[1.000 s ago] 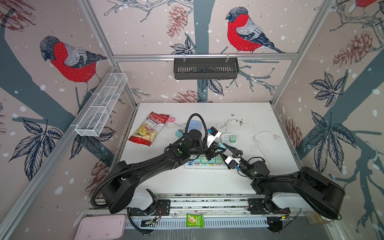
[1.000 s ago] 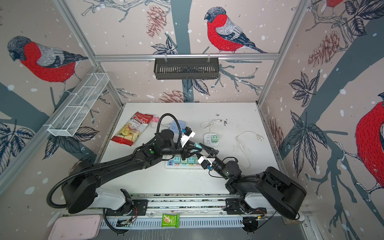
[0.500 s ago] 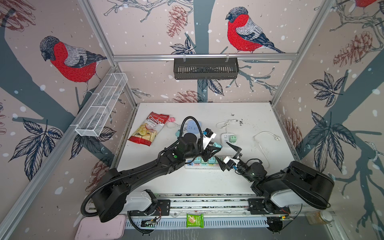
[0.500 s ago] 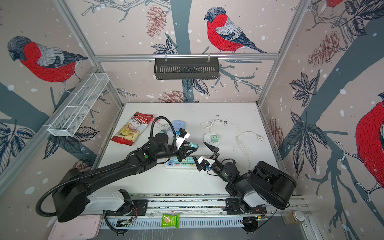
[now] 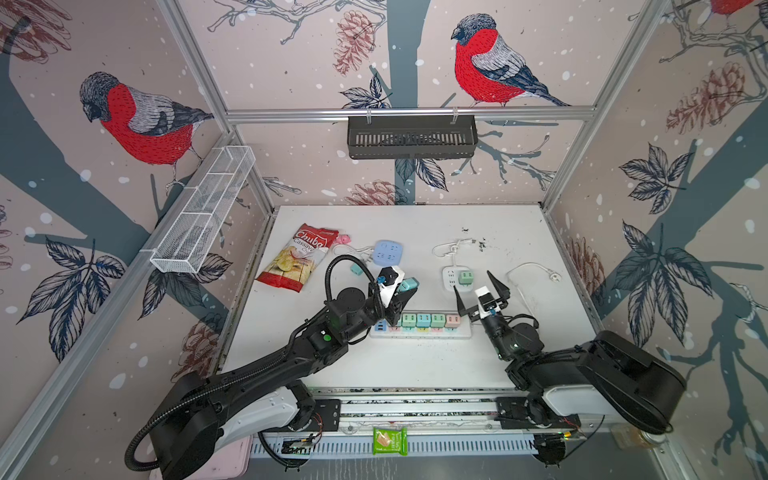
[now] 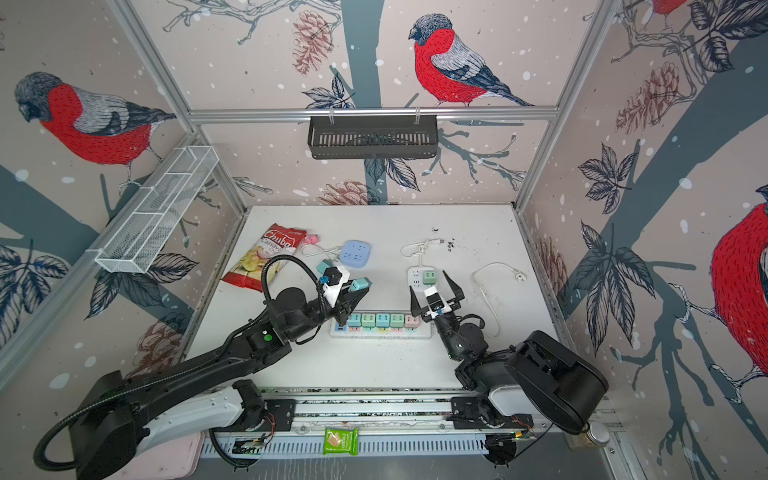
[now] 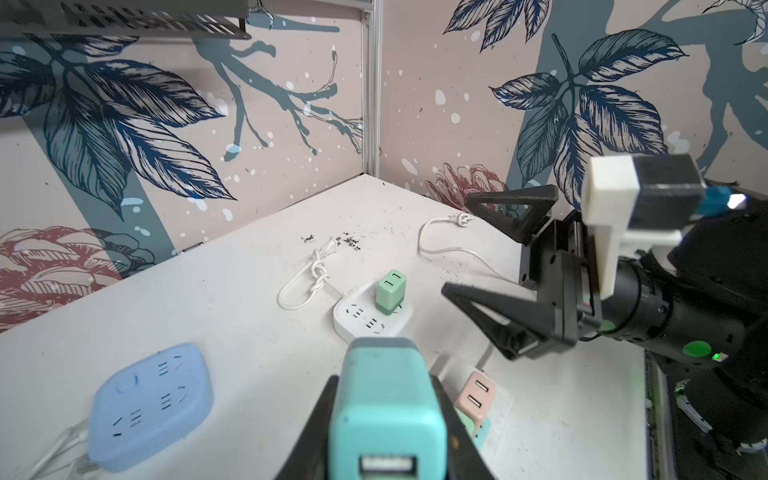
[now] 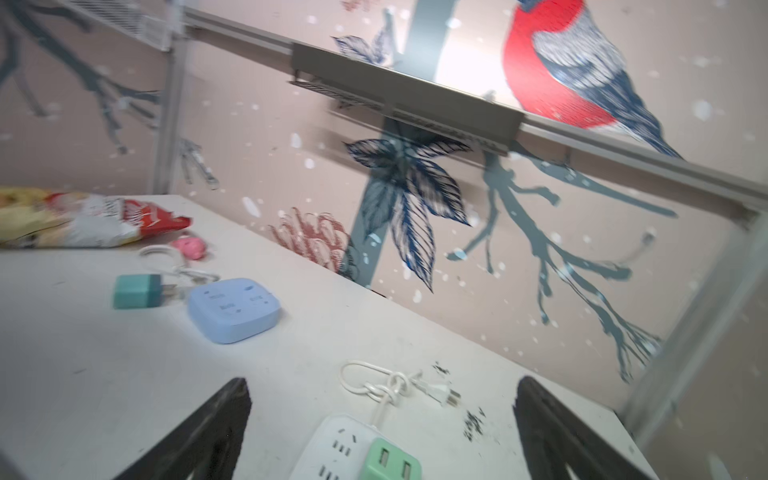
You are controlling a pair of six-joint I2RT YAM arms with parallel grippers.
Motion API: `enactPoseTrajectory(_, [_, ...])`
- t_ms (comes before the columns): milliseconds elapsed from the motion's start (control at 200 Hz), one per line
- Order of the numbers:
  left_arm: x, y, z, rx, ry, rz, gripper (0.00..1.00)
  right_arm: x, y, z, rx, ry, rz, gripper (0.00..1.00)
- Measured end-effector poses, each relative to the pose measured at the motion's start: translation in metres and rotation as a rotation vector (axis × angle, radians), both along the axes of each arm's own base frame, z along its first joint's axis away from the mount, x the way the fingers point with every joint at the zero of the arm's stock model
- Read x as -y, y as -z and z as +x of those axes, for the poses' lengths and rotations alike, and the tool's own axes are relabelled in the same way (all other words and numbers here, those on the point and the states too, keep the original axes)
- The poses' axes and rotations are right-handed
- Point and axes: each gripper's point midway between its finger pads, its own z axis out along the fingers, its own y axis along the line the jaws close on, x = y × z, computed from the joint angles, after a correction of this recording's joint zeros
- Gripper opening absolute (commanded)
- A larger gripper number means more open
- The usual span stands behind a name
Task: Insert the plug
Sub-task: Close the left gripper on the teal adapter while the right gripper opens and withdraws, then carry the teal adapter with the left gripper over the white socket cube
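The left end effector (image 5: pixel 405 293) pinches the teal charger plug (image 5: pixel 409 285), long axis pointing right at the white socket block (image 5: pixel 451 279); right end effector (image 5: pixel 473 281) spread, empty.

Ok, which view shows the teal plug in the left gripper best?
The left wrist view: the teal plug fills the foreground, USB port facing the camera, the left gripper shut on its sides. Both top views show it small, near the left end of the power strip. The right wrist view misses it.
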Motion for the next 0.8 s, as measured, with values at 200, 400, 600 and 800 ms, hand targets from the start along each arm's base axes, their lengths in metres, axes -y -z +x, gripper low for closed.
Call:
enactPoseTrajectory(200, [-0.003,0.005,0.007,0.011,-0.037,0.028,0.00,0.075,-0.033,0.005,0.042,0.237,0.309,1.00])
enactPoseTrajectory(400, [-0.002,0.010,0.008,0.022,-0.039,0.053,0.00,0.120,-0.012,0.018,-0.041,0.344,0.436,1.00])
enactPoseTrajectory(600, [0.004,0.022,0.001,0.081,0.032,0.132,0.00,0.119,0.015,0.028,-0.140,0.308,0.488,1.00])
enactPoseTrajectory(800, [0.007,0.035,-0.002,0.112,0.072,0.206,0.00,0.118,-0.013,0.022,-0.033,0.238,0.585,1.00])
